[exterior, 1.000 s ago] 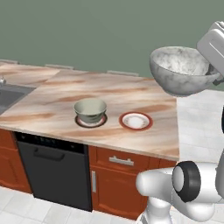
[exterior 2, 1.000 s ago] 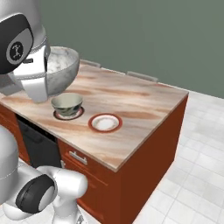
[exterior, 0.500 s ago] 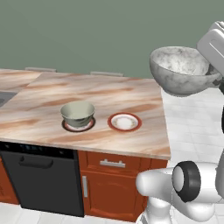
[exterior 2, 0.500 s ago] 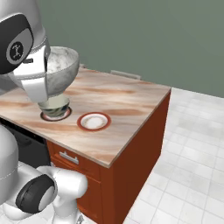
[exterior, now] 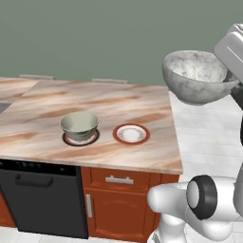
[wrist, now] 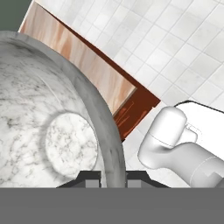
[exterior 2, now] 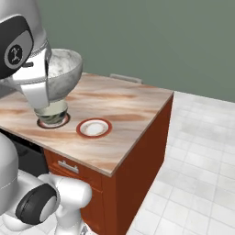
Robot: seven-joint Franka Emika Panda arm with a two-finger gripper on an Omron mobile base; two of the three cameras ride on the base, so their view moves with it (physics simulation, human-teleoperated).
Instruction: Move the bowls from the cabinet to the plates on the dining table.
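Grey-green wall fills the top of both base views, and below it runs the dining table (exterior: pixel 42 111), its beige-pink marble top veined brown over a red-brown wooden base. At the lower left of the left base view a black appliance front (exterior: pixel 40 199) sits under the tabletop, with a wooden drawer (exterior: pixel 118 179) to its right.

Left of centre in that view the grey metal bowl (exterior: pixel 79 125), cream inside, stands upright on the black-rimmed plate (exterior: pixel 90 139). Just beside it to the right, apart from it, lies the red-rimmed plate (exterior: pixel 131 134) with its white centre bare. White floor tiles (exterior: pixel 204 137) spread beyond the table's right end.

At the upper right of the left base view the speckled marble bowl (exterior: pixel 197 77) hangs in the air, past the table's right edge in the picture and mouth up. In the right base view it sits at the upper left (exterior 2: pixel 65 73), partly behind the white hand, in front of the metal bowl (exterior 2: pixel 53 111), with the red-rimmed plate (exterior 2: pixel 94 128) toward the middle.

In the hand view the gripper (wrist: pixel 113 176) is closed narrowly across the marble bowl's rim (wrist: pixel 111 144), one fingertip (wrist: pixel 91 176) inside the wall and one outside, the table edge (wrist: pixel 96 65) showing at the upper left.
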